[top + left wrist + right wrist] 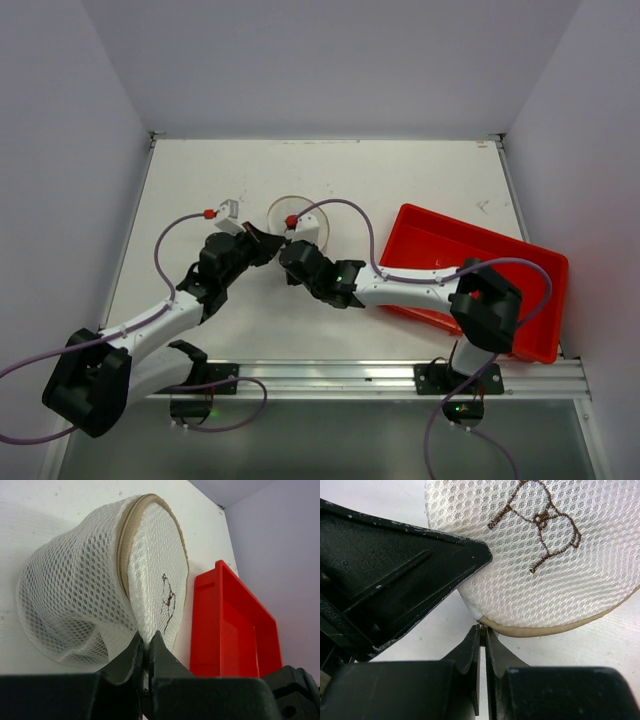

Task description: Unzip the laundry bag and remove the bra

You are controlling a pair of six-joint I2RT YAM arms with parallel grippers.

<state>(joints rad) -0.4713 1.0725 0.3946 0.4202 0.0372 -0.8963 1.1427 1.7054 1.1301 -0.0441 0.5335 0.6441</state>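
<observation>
The laundry bag (303,214) is a round white mesh case with a beige zipper band, standing upright in mid-table. My left gripper (146,641) is shut on the bag's mesh (85,580) at its lower edge, beside the zipper seam. From the other side, my right gripper (483,630) is shut at the beige zipper band of the bag (545,555), with a small zipper pull pinched between its tips. In the top view both grippers, left (268,243) and right (289,255), meet at the bag's near side. The zipper looks closed. The bra is hidden.
A red plastic tray (500,262) lies to the right, also seen as the red tray (227,630) just beyond the bag. My right arm reaches across its near-left corner. A metal rail (330,372) runs along the table's near edge. White walls close in three sides.
</observation>
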